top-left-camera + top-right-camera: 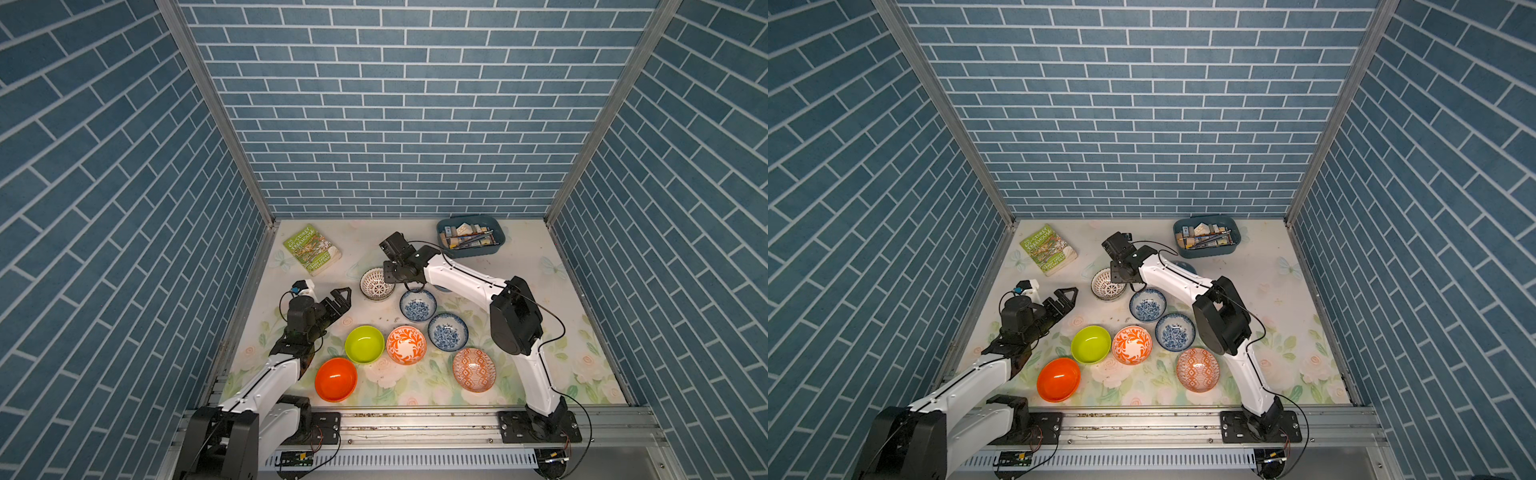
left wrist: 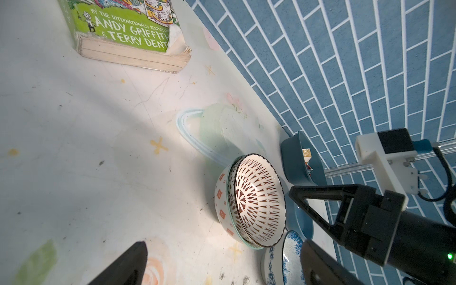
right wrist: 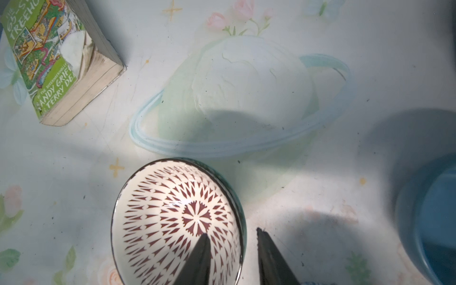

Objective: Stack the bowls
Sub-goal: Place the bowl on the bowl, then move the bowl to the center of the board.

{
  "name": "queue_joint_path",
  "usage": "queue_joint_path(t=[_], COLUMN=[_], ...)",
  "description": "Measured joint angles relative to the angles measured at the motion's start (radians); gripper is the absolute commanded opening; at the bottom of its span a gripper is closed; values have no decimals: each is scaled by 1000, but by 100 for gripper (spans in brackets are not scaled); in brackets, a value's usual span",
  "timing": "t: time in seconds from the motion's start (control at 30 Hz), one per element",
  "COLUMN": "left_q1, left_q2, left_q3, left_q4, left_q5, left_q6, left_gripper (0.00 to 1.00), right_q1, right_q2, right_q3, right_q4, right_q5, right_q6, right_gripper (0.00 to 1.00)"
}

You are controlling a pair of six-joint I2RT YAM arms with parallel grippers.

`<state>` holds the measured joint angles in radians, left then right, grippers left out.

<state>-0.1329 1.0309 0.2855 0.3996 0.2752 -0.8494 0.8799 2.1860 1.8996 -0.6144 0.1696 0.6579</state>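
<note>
Right gripper [image 3: 231, 232] slightly parted astride rim of lattice bowl [image 3: 172, 217] nested in patterned bowl [image 2: 220, 209], left gripper [image 1: 345, 298] wide open, holding nothing

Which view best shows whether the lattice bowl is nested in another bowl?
Left wrist: it catches the lattice bowl side-on, seated inside an outer bowl, white with orange marks. Right wrist shows mainly its interior; in both top views the outer bowl barely shows.
</note>
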Motion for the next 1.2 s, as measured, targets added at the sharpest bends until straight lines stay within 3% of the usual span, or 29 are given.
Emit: queue_joint_path(t=[0.4,0.8,1.0,1.2], left_q1=[0,0,0,0], left_q2=[2,42,40,47], left_q3=[0,0,0,0], left_q4=[0,3,3,3], left_q5=[8,25,25,25], left_q6=[1,1,1,1], left_gripper=[100,100,100,100], right_q1=[0,-75,-132,-141], right_q2=[-37,-454,-579,-600], right_q3=[-13,-451,-626,-714], right_q4=[-41,66,105,127], right_q5=[45,-7,-50,-84], right_q6=[0,0,0,0], right_gripper=[34,36,37,36])
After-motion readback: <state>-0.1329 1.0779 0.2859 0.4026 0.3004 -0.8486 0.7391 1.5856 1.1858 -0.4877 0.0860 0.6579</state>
